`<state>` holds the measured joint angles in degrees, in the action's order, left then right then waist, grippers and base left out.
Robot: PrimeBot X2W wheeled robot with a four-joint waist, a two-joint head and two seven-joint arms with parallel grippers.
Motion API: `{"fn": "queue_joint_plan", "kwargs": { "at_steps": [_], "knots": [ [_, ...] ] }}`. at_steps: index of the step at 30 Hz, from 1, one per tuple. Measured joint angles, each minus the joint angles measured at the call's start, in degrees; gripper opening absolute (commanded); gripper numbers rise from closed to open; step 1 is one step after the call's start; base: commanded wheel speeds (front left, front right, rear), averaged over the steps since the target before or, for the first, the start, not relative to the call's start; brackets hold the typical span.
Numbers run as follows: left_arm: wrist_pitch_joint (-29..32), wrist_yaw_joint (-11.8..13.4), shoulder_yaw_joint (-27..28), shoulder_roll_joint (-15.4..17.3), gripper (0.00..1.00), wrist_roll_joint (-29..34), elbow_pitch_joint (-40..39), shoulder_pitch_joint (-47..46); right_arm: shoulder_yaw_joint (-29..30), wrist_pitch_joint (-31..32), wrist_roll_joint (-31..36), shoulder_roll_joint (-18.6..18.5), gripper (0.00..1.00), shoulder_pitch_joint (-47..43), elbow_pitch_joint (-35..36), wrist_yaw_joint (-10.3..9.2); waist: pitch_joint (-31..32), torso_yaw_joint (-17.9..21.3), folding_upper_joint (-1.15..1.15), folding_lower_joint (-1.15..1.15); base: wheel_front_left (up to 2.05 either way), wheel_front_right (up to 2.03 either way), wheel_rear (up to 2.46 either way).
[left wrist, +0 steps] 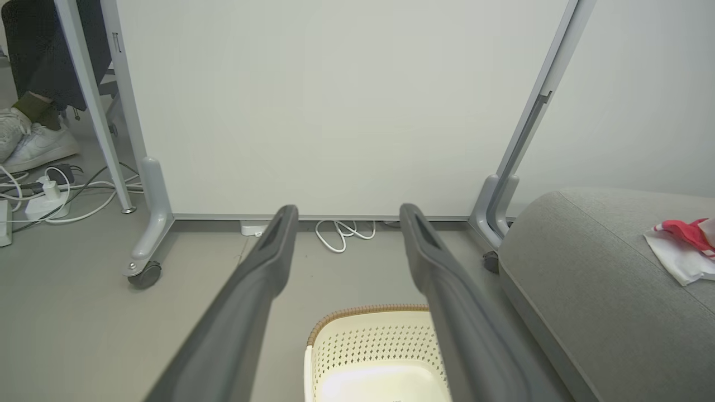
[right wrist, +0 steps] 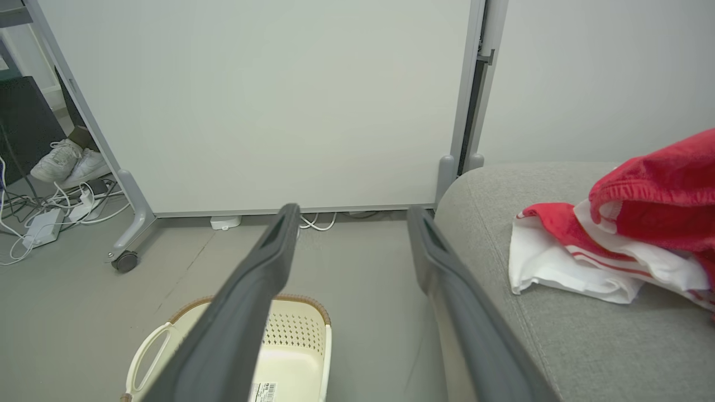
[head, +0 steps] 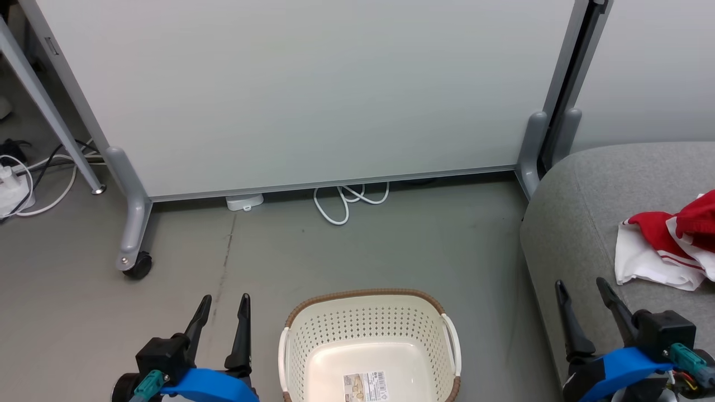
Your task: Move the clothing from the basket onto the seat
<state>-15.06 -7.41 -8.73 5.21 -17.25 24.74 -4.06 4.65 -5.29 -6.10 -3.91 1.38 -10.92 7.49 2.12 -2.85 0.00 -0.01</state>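
Left gripper (head: 225, 298) and right gripper (head: 580, 283) spread wide, holding nothing; basket (head: 366, 293) empty, clothing (head: 665, 245) heaped on the seat (head: 575, 223).

With the basket bare, the job looks done, so the risks lie in any further move. The right gripper hangs by the seat's left edge, near the white hem of the heap. A forward sweep could hook the loose cloth and drag it to the floor (head: 391, 245). The left gripper hangs just beside the basket and could knock it sideways. The heap runs past the picture's edge, so its steadiness cannot be judged.
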Motion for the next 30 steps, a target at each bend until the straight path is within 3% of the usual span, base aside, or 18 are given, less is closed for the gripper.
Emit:
{"fn": "queue_joint_plan", "kwargs": {
  "at_steps": [27, 28, 30],
  "knots": [
    [0.0, 0.0, -0.2, 0.3, 1.00, 0.3, -0.4, 0.0, -0.5, 0.6, -0.5, 0.8, 1.00, -1.6, 1.4, 0.00, -0.8, -1.4, 0.00, 0.01, 0.00, 0.00, 0.00],
    [0.0, 0.0, -0.2, 0.2, 0.00, 0.3, -0.1, 0.1, -0.5, 0.6, -0.5, 0.9, 0.00, -1.7, 1.0, 0.00, -0.8, -1.4, 0.00, 0.01, 0.00, 0.00, 0.00],
    [0.3, 0.0, -0.3, 0.0, 0.00, 0.3, 0.9, 1.1, -0.5, 0.7, -0.5, 1.0, 0.00, -2.0, -0.1, 0.00, -0.8, -1.4, 0.00, 0.00, 0.00, 0.00, 0.00]
  ]
}}
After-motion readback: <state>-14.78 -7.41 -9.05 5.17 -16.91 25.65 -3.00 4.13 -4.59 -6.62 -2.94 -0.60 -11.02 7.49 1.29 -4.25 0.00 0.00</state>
